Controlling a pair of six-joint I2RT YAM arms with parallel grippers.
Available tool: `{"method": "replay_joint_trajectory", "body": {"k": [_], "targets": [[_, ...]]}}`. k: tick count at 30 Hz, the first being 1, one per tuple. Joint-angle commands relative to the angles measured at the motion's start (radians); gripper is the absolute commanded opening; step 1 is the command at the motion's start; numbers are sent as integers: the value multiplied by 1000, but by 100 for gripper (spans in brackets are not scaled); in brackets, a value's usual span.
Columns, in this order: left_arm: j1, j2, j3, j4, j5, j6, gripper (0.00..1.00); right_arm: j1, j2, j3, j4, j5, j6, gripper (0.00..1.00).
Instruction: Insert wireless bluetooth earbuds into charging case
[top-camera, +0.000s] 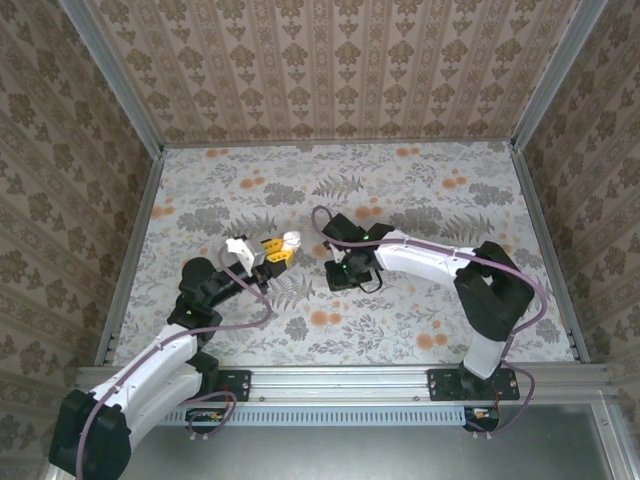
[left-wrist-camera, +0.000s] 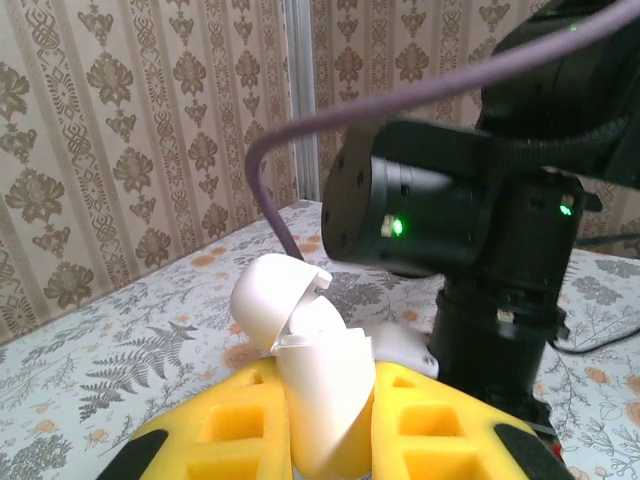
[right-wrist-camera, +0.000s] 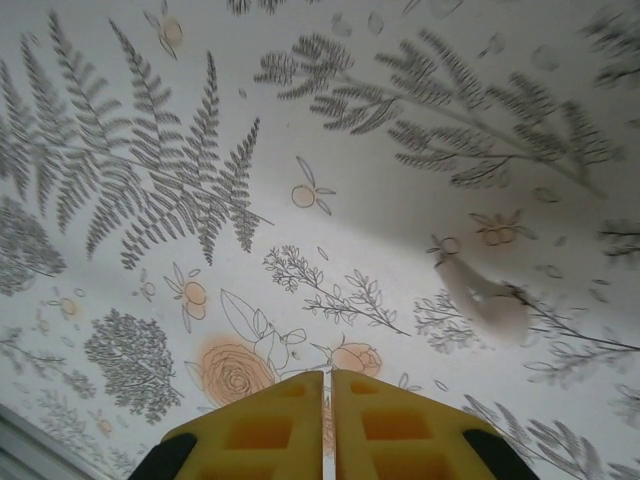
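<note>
**Charging case.** The charging case (left-wrist-camera: 322, 395) is white and glossy and is held off the table (top-camera: 420, 190), slightly left of centre. Its lid (left-wrist-camera: 272, 298) is hinged open and tilts back toward the far left. In the top view the case (top-camera: 291, 240) projects from the fingertips toward the right arm. The inside of the case faces away from the left wrist camera, so whether an earbud is already seated cannot be told.

**Left gripper.** The left gripper (left-wrist-camera: 325, 420) is clenched on the lower body of the case, one yellow finger (left-wrist-camera: 235, 430) on each side. From above, the left gripper (top-camera: 272, 250) points right and slightly far, presenting the case.

**Right gripper.** The right gripper (right-wrist-camera: 327, 410) is pressed closed, with only a thin seam between its yellow pads. No item is visible in that seam, so whether a small piece is pinched there cannot be told. In the top view the right gripper (top-camera: 345, 274) hangs just right of the case and slightly nearer, apart from it.

**Surroundings.** A pale, blurred object (right-wrist-camera: 487, 300) lies on the floral table (right-wrist-camera: 150, 140) beyond and to the right of the right fingertips. It cannot be identified.

**Progress.**
- Done: the case is lifted, opened and presented.
- Remaining, as a judgement: insertion of the earbuds is not confirmed for either piece, and the lid is not yet closed.
</note>
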Motion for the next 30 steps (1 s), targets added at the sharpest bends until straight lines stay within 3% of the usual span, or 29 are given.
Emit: {"method": "replay_joint_trajectory", "body": {"k": [1,18,30], "targets": [[10,2,-6,-6,15,27,0,10,37,-26,28,16,17,10],[11,-3,-5,-6,19,9,0,-57,97,-87,18,166,-49,4],[11,-5,-8,-11,15,21,0,-134,99,4,-91,222,-145,3]]}}
